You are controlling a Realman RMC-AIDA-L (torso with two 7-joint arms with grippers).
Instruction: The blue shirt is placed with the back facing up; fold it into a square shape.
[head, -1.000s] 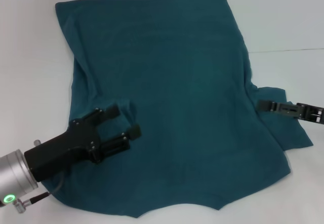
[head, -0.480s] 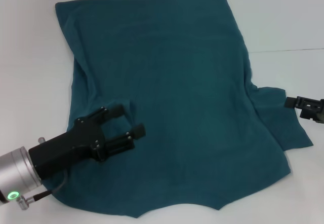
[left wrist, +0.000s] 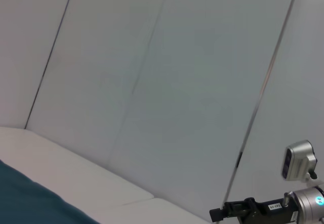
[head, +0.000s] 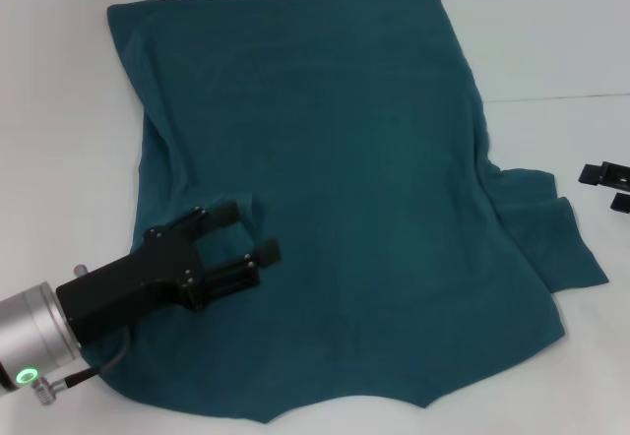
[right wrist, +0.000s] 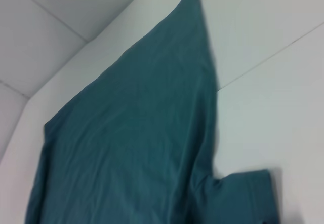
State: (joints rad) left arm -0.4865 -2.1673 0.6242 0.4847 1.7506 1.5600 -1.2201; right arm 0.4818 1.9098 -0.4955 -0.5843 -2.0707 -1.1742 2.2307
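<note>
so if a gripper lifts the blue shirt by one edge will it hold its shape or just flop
Probably flop: the blue shirt lies limp on the table, with soft wrinkles and a rumpled sleeve. It looks thin and light, so a pinched edge would likely drape. Pushed, it would probably bunch rather than slide whole.

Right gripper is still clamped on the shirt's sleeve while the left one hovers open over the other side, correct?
Not quite. The head view shows the right gripper open and off the shirt, over bare table past the sleeve; it pulled back from the sleeve within the last second. The left gripper does hover open over the other side.
</note>
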